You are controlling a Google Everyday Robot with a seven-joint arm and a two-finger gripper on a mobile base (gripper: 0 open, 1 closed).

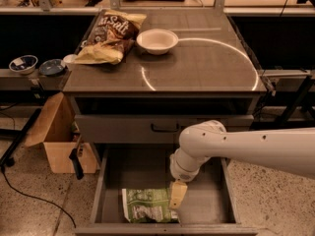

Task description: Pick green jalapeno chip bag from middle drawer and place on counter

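Note:
The green jalapeno chip bag [146,205] lies flat on the floor of the open middle drawer [206,206], near its front left. My gripper [177,195] hangs from the white arm [236,146] into the drawer, at the bag's right edge and touching or just above it. One tan finger [177,194] shows; the other is hidden. The counter [206,63] above carries a pale curved arc mark.
A brown-and-yellow "Salt" bag [110,36] and a white bowl [157,41] sit on the counter's back left. A closed drawer front with a black handle [165,128] is above the open drawer. A cardboard box [59,141] stands on the floor at left.

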